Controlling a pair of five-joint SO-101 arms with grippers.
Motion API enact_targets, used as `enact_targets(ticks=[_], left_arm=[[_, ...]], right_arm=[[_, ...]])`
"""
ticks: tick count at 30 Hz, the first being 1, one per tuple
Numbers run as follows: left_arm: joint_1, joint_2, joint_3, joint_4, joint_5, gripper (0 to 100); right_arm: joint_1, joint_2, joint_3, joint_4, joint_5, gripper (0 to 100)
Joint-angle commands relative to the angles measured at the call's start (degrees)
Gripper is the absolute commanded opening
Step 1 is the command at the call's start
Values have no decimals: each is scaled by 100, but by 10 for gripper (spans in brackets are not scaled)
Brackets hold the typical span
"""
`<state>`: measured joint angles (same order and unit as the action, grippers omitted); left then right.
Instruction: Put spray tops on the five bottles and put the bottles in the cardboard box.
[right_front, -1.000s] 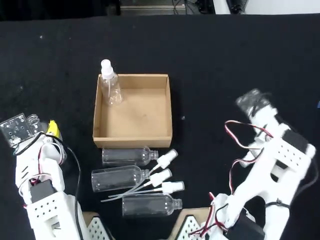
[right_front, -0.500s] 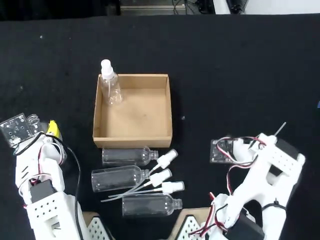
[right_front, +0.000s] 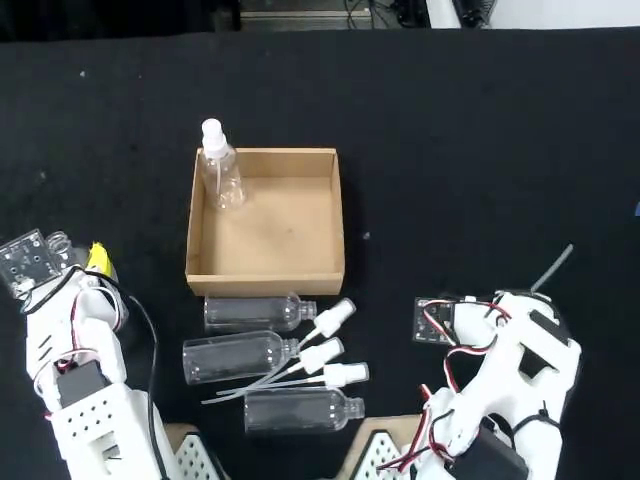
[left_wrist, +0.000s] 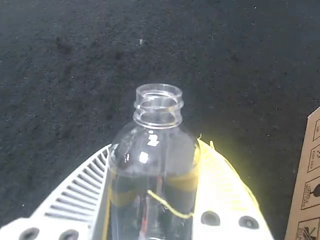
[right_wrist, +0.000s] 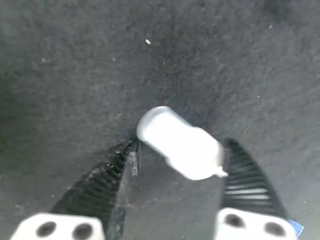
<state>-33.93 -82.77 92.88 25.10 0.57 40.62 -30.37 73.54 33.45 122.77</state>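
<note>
My left gripper (left_wrist: 155, 170) is shut on a clear uncapped bottle (left_wrist: 157, 130), whose open neck points away from the wrist; in the high view this bottle (right_front: 60, 242) is at the far left of the table. My right gripper (right_wrist: 177, 155) is closing on a white spray top (right_wrist: 180, 145), and its thin dip tube (right_front: 552, 268) sticks out past the arm toward the upper right. One bottle with a spray top (right_front: 220, 165) stands in the back left corner of the cardboard box (right_front: 265, 283). Three uncapped bottles (right_front: 240, 357) lie in front of the box, with three spray tops (right_front: 335, 352) beside them.
The black cloth covers the whole table. The arms' bases (right_front: 385, 455) stand at the front edge, close in front of the lying bottles. The dip tubes of the loose spray tops cross over the middle bottle.
The right arm has drawn back and come down to the spray top, its dip tube now showing. The left arm has shifted slightly left with its bottle.
</note>
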Motion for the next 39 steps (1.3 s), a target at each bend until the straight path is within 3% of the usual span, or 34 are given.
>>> enact_targets(ticks=[1,5,9,12,14,17,21,26,34,39], left_arm=[[-57,-105,-84,-141,-18,30],[-48,-105,-92,-141,-9,30],[-48,-105,-92,-141,-9,30],[-48,-105,-92,-141,-9,30],[-48,-105,-92,-141,-9,30],[-57,-105,-84,-141,-18,30],[-84,-105,-84,-141,-18,30],[-92,-105,-84,-141,-18,30],[-92,-105,-92,-141,-18,30],[-92,-105,-84,-141,-18,30]], right_arm=[[79,-40,-48,-193,-457,46],[-237,-48,-242,-176,-2251,19],[-457,-48,-611,-158,-5037,19],[-229,4,-1121,308,-7244,19],[-88,4,-1516,1037,-7833,19],[-88,224,-1982,1978,-8149,19],[-105,1130,-2580,2251,-8659,59],[-114,2396,-3345,2488,-8413,253],[-132,2976,-4189,3226,-5433,218],[-158,3064,-4022,2699,-4703,216]])
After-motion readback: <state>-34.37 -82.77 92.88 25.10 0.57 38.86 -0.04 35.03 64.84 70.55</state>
